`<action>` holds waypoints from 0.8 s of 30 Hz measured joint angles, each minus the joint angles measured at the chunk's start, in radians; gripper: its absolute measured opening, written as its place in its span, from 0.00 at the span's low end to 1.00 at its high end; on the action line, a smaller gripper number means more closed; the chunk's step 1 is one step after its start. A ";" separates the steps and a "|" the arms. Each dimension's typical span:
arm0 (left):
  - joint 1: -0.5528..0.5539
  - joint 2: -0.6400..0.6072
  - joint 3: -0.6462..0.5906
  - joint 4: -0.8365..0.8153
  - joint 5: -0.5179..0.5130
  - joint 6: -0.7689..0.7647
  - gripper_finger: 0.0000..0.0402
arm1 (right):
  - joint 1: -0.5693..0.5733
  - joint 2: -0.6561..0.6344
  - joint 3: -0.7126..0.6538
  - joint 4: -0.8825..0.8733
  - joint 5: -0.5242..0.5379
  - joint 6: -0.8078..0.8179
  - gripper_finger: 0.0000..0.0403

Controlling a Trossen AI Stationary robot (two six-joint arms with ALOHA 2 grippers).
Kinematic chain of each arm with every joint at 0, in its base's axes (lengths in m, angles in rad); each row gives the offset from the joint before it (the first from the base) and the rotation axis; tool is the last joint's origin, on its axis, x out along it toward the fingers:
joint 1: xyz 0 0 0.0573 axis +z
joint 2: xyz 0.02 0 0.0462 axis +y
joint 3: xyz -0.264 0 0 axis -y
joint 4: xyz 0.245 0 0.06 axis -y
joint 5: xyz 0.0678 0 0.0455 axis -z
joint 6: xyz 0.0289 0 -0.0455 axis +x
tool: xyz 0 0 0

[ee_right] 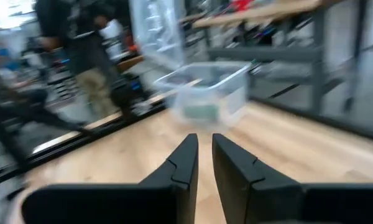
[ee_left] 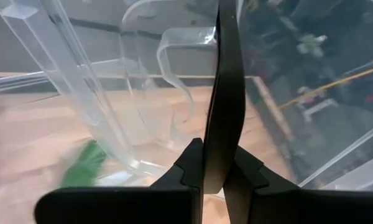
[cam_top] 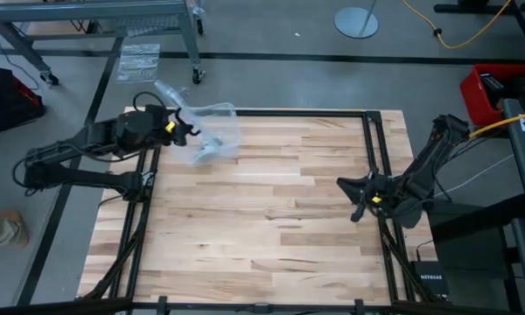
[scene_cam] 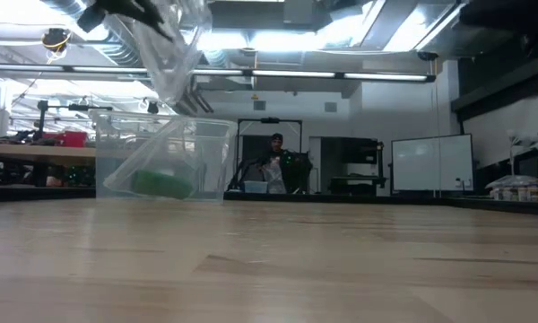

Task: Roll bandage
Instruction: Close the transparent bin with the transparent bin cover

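Clenched tight, the left gripper (cam_top: 185,128) pinches a clear plastic lid (scene_cam: 175,45) at the table's far left corner, its fingers (ee_left: 227,112) closed on the stiff plastic in the left wrist view. The right gripper (cam_top: 360,199) hangs near the table's right edge, well apart, holding nothing, its jaws nearly closed with a narrow slit between the fingers (ee_right: 186,163).

The bandage (scene_cam: 160,184) is a small green mass lying low inside a clear plastic container (scene_cam: 166,157) at that far left corner. The lid is held tilted above the container by the left gripper, and the bandage shows only through clear plastic. From the left wrist it appears as a green smear (ee_left: 84,165) behind the see-through walls.

Around it spreads the pale wooden tabletop (cam_top: 271,210), framed by dark rails (cam_top: 372,166). Beyond the table, a person (scene_cam: 275,161) sits far back in a workshop with benches, monitors and ceiling lights.
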 joint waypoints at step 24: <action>0.042 -0.026 0.000 -0.124 0.035 0.066 0.05 | -0.116 0.097 0.000 0.073 -0.066 0.073 0.13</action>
